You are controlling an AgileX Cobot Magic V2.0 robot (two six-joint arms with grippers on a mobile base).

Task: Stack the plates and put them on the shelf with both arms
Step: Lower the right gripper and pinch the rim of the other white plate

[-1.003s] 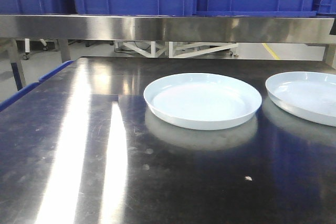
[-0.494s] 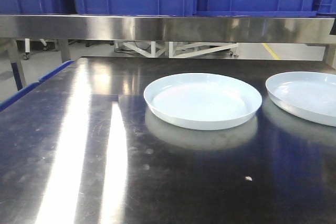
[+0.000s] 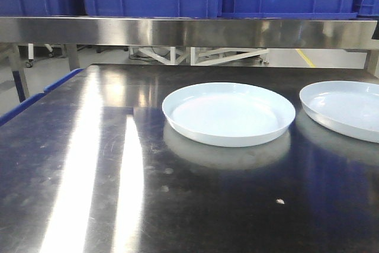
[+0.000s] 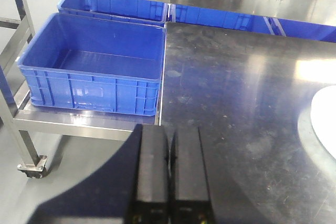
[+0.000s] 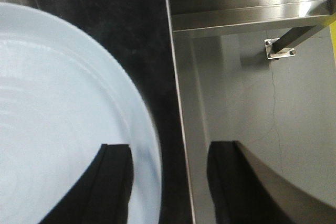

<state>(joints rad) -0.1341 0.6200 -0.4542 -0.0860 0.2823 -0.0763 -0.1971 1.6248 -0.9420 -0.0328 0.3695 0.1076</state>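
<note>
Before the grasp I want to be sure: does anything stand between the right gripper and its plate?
Nothing visible does. The open right gripper hangs over the rim of the plate, a finger on each side.

plates point(image 3: 228, 114) point(image 3: 342, 109): 2; grippers point(image 4: 169, 132) point(image 5: 169, 148): 2; table point(image 3: 89, 164): 1; blue crates point(image 4: 94, 56): several, count unclear

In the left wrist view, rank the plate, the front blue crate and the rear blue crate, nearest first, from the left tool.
1. front blue crate, at left, and plate, at right: too close to call.
2. rear blue crate, farther back.
</note>
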